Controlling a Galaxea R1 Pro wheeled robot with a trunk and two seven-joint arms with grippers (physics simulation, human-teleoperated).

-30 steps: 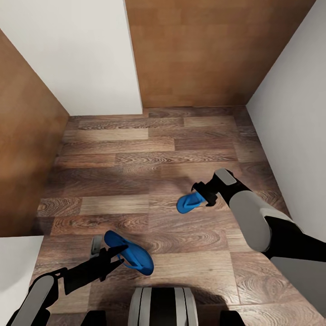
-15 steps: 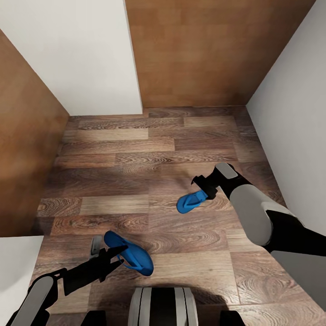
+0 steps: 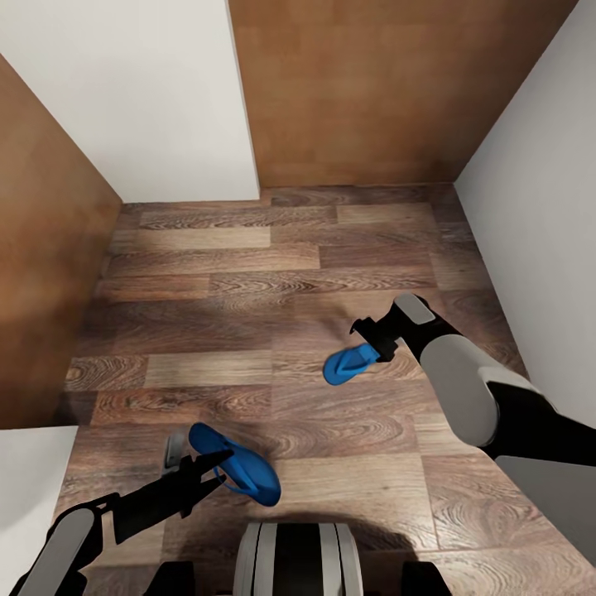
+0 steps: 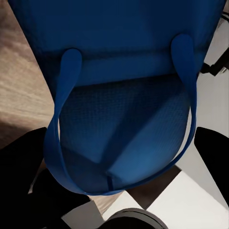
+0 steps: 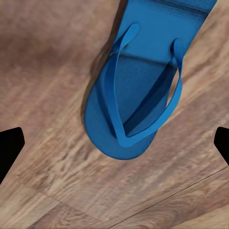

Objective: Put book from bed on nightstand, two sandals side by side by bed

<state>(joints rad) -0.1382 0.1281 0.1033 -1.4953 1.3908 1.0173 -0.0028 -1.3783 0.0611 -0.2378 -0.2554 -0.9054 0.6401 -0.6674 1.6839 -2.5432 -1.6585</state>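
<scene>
Left arm (image 3: 124, 513) low and forward, right arm (image 3: 451, 377) reaching inward, jaws spread

Two bright blue flip-flops with flat soles and thin blue toe straps lie well apart. One sandal (image 3: 350, 364) sits right of centre in the head view, lying flat and strap side up on the wood-plank floor (image 3: 248, 273), its long axis slanting toward the upper right; in the right wrist view (image 5: 138, 95) its rounded end and looped strap show clearly. The other sandal (image 3: 236, 463) is in the lower left of the head view, slanting toward the lower right; in the left wrist view (image 4: 119, 95) its sole and straps appear very close.
</scene>
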